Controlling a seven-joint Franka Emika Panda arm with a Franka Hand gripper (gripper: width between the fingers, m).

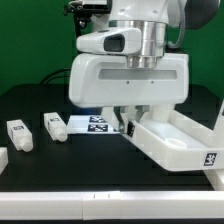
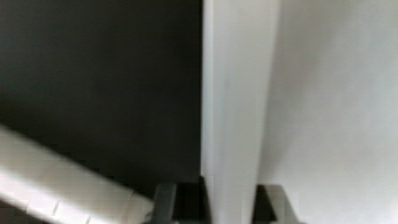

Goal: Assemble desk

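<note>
A white robot arm fills the centre of the exterior view. Its gripper [image 1: 124, 122] is clamped shut on the thin rim of the desk panel [image 1: 180, 142] at lower right, probably to steady or reposition it for fitting legs. The wrist view shows that rim pinched between the jaws. Two loose legs [image 1: 18, 135] lie at middle left, near the marker board [image 1: 96, 125].

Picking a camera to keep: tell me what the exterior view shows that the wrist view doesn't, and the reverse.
Exterior only: a loose leg, another leg, the marker board, and most of the desk panel. Wrist only: close up, dark fingers pinching the panel's thin rim. Both: the gripper shut on the desk panel.
</note>
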